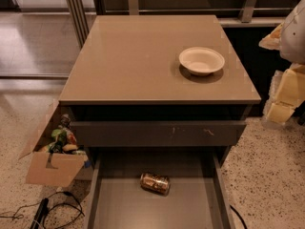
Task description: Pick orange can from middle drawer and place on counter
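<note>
The orange can (155, 182) lies on its side on the grey floor of the open middle drawer (128, 206), near the drawer's back and about midway across. The tan counter (133, 61) tops the dark grey cabinet above it. My gripper (285, 92) shows as white and cream-coloured parts at the right edge of the view, beside the cabinet's right side at about counter height. It is well away from the can and holds nothing that I can see.
A white bowl (201, 60) sits on the counter's right half. The closed upper drawer front (157, 133) with small scratch marks overhangs the back of the open drawer. An open cardboard box (50, 168) of snacks and black cables (43, 213) lie on the floor at left.
</note>
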Robot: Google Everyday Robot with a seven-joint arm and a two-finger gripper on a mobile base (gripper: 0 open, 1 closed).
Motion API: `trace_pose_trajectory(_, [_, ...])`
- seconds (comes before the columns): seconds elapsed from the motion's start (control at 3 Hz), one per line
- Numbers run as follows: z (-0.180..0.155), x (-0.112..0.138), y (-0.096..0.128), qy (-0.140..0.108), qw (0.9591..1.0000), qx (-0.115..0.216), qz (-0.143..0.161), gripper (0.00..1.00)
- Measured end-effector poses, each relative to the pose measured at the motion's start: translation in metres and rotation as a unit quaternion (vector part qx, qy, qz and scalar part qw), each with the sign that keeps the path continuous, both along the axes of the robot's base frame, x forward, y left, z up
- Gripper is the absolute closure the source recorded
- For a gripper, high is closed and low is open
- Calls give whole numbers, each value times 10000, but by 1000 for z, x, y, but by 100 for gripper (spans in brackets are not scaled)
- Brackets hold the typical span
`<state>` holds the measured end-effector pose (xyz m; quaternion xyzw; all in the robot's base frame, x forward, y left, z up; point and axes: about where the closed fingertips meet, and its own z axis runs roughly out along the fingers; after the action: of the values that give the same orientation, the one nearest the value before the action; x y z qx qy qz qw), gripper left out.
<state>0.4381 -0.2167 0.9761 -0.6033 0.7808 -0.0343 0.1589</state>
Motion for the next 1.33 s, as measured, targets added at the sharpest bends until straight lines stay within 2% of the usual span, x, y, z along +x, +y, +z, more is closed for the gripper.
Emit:
trace_pose_trajectory(0.67, [-6,-3,1,36,9999,93,56,0])
trace_pose_trajectory(1.0, [-29,-10,4,81,9985,509,185,0])
trace_pose_trajectory(1.33, [-57,-21,14,-37,9937,1077,295,0])
